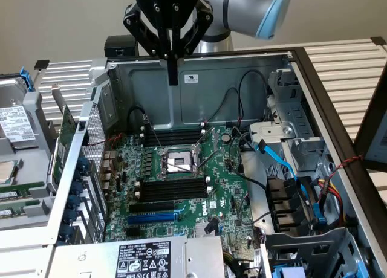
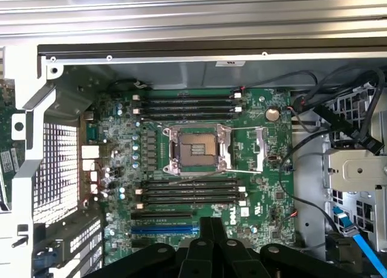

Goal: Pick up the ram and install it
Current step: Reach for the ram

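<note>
The gripper (image 1: 173, 77), marked ROBOTIQ on its body, hangs above the open computer case (image 1: 254, 66) with fingers closed together and nothing between them. Directly below lies the green motherboard (image 1: 224, 187), printed DELL near its lower edge. The CPU socket (image 1: 175, 162) sits between two banks of black memory slots (image 1: 172, 187), all unoccupied. A blue slot (image 1: 151, 217) runs below them. The ram (image 1: 18, 193) lies outside the case at the exterior view's left, apparently flat in a grey tray, well apart from the gripper
</note>
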{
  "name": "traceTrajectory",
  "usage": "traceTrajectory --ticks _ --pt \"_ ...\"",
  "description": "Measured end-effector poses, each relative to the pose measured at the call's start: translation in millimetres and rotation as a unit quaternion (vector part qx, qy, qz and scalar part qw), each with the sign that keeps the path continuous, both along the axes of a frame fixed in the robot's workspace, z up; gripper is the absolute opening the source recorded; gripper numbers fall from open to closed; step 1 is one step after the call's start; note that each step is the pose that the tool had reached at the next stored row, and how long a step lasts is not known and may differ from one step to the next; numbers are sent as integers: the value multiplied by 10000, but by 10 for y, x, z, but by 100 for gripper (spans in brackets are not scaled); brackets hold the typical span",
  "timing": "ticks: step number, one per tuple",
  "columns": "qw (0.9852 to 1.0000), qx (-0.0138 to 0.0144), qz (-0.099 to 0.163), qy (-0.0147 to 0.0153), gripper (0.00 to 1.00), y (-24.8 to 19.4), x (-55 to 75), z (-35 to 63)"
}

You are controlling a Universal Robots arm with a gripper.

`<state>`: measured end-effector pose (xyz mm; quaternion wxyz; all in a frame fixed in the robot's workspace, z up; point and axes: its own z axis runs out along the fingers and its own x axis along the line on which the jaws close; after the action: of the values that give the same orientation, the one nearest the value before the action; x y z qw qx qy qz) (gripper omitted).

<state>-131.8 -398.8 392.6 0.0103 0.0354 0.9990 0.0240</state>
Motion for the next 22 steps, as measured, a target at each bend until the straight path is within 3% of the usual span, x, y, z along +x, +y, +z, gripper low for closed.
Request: traceTrajectory --ticks 11,14,19,22 --pt "10000 1 0 12 11 -2 -501 0" --pt "10000 1 0 33 11 -6 -638 -1" --pt "10000 1 0 99 11 -17 -801 -5" --pt "10000 4 -6 100 11 -29 -871 -18"
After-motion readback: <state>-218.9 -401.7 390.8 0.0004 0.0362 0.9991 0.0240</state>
